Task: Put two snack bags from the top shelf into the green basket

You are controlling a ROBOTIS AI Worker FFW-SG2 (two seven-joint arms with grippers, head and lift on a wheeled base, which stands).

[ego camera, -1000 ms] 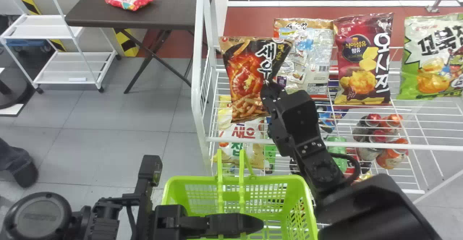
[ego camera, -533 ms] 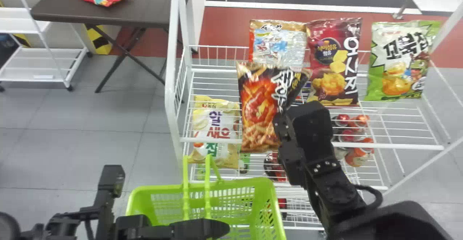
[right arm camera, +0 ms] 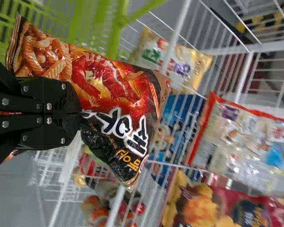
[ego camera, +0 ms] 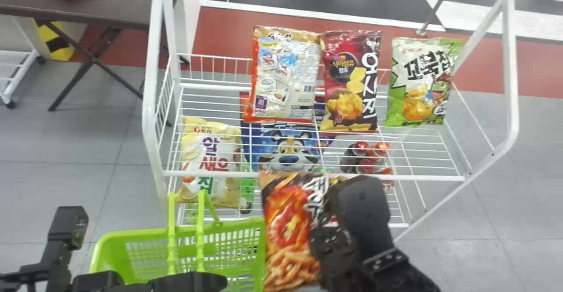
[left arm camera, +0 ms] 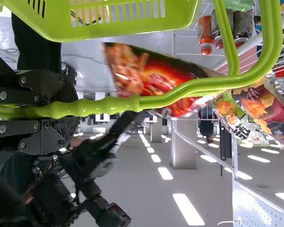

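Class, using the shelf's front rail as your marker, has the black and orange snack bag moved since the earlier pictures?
Yes. The snack bag has come toward the robot: first above the shelf, it is now on the robot's side of the front rail.

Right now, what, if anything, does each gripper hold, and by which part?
Right gripper: black-and-orange snack bag, by a long side edge. Left gripper: green plastic basket, by its handle.

The jaws of your left gripper (ego camera: pixel 211 282) grip the handle (left arm camera: pixel 102 105) of your green basket (left arm camera: pixel 132 29); beyond this, your right arm (left arm camera: pixel 87 182) meets a red-and-black snack bag (left arm camera: pixel 163 78), with cans (left arm camera: pixel 206 35) and other bags (left arm camera: pixel 277 113) farther off.
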